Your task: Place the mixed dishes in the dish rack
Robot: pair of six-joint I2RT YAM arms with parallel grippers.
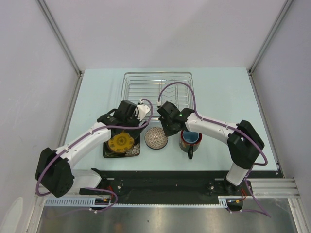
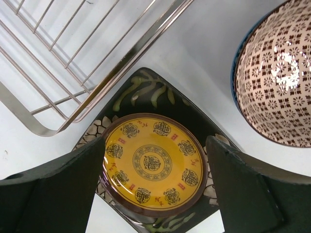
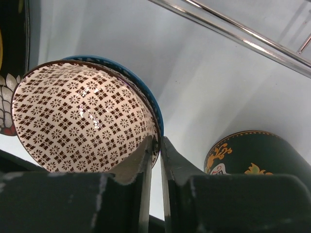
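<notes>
Brown bowl (image 3: 77,121), nested in the blue bowl (image 3: 148,97), has its rim pinched between the nearly closed right jaws, with the mug (image 3: 252,155) just right of them. The left jaws gape wide, empty, either side of the yellow plate (image 2: 153,162) stacked on the black plate (image 2: 146,87). The rack (image 2: 73,58) sits beyond them on the counter (image 1: 218,92).

Bright even light, soft shadows, glare spots on brown-speckled bowl (image 2: 277,77), wrist views sharp
</notes>
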